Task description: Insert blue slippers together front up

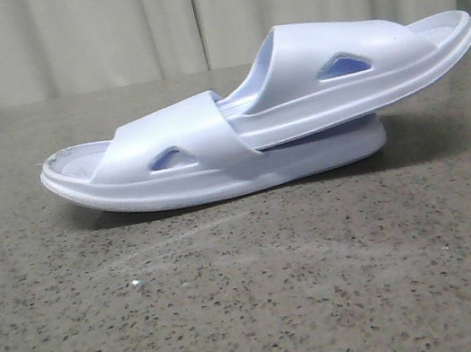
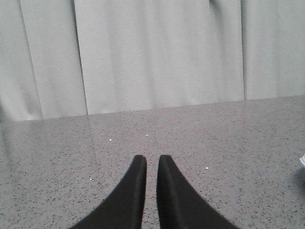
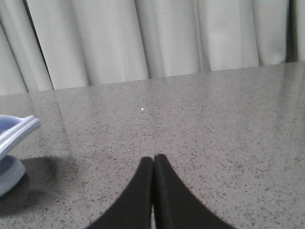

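The two blue slippers lie nested on the table in the front view. The lower slipper (image 1: pixel 170 165) rests flat on its sole. The upper slipper (image 1: pixel 353 64) is pushed under the lower one's strap and rises to the right. Neither gripper appears in the front view. The left gripper (image 2: pixel 152 160) hovers over bare table, its fingers a narrow slit apart and holding nothing; a sliver of slipper (image 2: pixel 302 161) shows at that view's edge. The right gripper (image 3: pixel 153 158) is shut and empty, off to the side of the slippers' end (image 3: pixel 14 131).
The speckled grey stone table (image 1: pixel 257 300) stretches out in front of the slippers. A pale pleated curtain (image 1: pixel 100 27) hangs behind the table's far edge.
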Robot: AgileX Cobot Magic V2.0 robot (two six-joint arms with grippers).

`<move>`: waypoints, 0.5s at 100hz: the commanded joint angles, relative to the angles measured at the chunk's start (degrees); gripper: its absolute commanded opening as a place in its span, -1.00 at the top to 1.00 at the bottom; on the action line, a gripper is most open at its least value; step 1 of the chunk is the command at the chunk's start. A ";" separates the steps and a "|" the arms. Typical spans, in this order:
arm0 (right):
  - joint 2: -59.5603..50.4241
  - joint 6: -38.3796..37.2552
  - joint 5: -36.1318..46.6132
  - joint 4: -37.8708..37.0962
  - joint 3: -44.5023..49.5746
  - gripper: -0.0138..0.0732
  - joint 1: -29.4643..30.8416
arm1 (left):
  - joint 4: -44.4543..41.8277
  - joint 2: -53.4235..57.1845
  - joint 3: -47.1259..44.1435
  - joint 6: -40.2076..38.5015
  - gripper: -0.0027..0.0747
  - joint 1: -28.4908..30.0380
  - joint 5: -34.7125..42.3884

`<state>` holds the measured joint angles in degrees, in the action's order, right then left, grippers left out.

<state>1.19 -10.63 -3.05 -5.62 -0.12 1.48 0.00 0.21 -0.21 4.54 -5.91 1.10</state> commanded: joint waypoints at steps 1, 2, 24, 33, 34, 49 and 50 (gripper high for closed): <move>-1.34 2.44 5.21 2.38 0.03 0.93 1.25 | 0.00 1.71 -0.45 -0.67 0.89 0.20 4.24; -1.46 2.75 5.21 2.54 0.12 0.93 1.40 | 0.00 1.71 -0.45 -0.67 0.89 0.20 4.24; -2.89 3.07 4.49 2.94 1.95 0.93 1.90 | 0.00 1.71 -0.45 -0.67 0.89 0.20 4.24; -2.89 3.07 4.49 2.41 1.95 0.93 1.90 | 0.00 1.71 -0.45 -0.67 0.89 0.20 4.24; -2.89 3.07 4.49 2.41 1.95 0.93 1.90 | 0.00 1.71 -0.45 -0.67 0.89 0.20 4.24; -2.89 3.07 4.60 2.41 1.95 0.93 1.90 | 0.00 1.71 -0.45 -0.67 0.89 0.20 4.24; -2.89 3.07 4.60 2.41 1.95 0.93 1.90 | 0.00 1.71 -0.45 -0.67 0.89 0.20 4.24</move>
<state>-0.56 -8.38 -2.79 -2.82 0.62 2.95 0.00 0.21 -0.21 4.54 -5.91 1.10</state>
